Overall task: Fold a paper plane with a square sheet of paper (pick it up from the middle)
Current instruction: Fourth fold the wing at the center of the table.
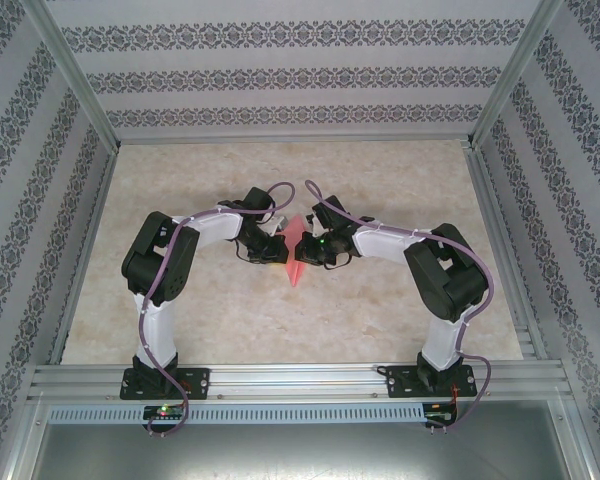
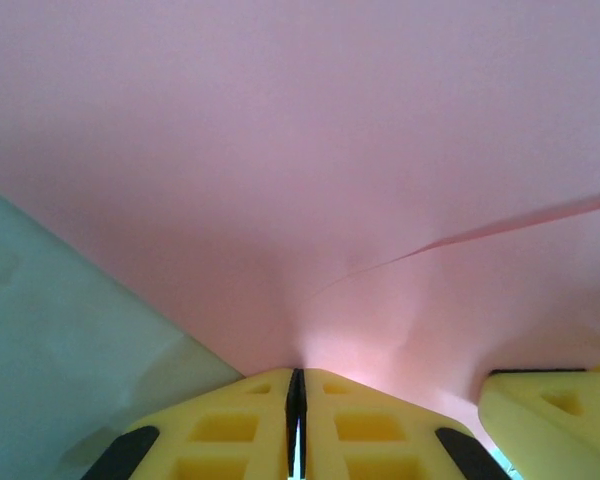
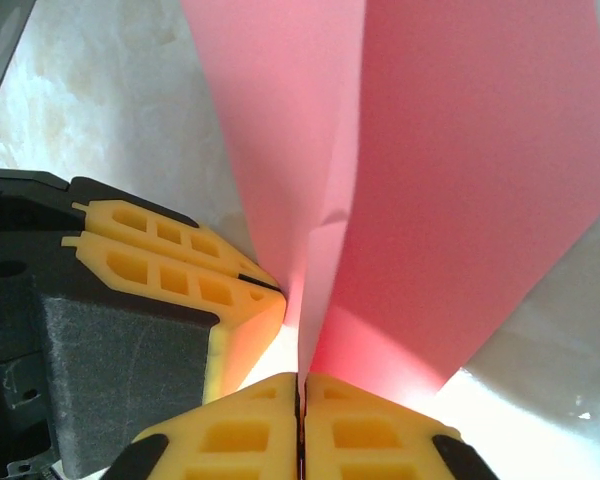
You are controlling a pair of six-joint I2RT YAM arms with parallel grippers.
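The salmon-pink sheet of paper is folded into layers and held upright above the table's middle, its pointed end aimed at the near edge like a paper plane's nose. My left gripper pinches it from the left. In the left wrist view its yellow jaws are shut on the paper, which puckers at the seam. My right gripper pinches it from the right, shut on a lower fold of the paper. The two grippers sit close together; the left one's fingers show beside the paper.
The marble-patterned table lies bare around the arms. Metal frame rails run along the near edge, and patterned walls close in the back and sides. A yellow finger of the right gripper shows beside the left one.
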